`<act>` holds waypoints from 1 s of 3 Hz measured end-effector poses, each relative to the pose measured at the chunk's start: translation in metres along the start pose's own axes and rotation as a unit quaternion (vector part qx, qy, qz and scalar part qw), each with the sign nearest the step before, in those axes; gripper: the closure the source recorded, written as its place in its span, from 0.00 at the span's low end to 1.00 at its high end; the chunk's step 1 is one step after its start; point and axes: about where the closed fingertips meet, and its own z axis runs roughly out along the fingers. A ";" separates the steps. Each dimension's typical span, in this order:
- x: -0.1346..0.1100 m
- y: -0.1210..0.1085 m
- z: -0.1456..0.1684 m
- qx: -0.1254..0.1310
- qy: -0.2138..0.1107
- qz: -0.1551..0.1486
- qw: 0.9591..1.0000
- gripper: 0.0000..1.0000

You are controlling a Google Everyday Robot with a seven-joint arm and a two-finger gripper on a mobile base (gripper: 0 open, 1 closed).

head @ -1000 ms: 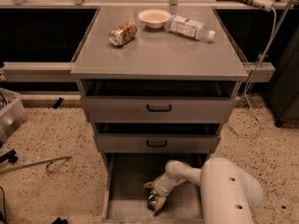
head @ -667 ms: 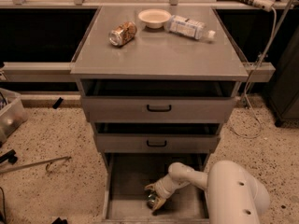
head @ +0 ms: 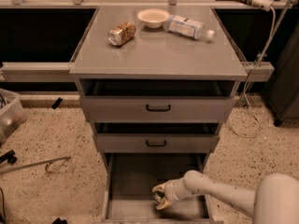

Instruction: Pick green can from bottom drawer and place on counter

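Single high front view, angled down over counter (head: 159,55), pincer (head: 160,198) in bottom drawer (head: 138,176)

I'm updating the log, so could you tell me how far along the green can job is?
Done: the bottom drawer is open. In hand: the gripper is down inside it at the green can, which is not lifted out yet. Left: raise the can and set it on the counter.

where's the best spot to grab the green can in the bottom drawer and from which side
Probably the curved side wall of the green can, near its middle, from above and the right, where the gripper sits at it now. The walls of the bottom drawer block low approaches; its top is open. The can's pose is mostly hidden.
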 end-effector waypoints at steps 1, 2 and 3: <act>-0.024 0.011 -0.048 0.049 0.006 0.003 0.999 1.00; -0.050 0.024 -0.094 0.083 0.021 0.009 0.996 1.00; -0.078 0.062 -0.089 0.054 0.008 0.001 0.999 1.00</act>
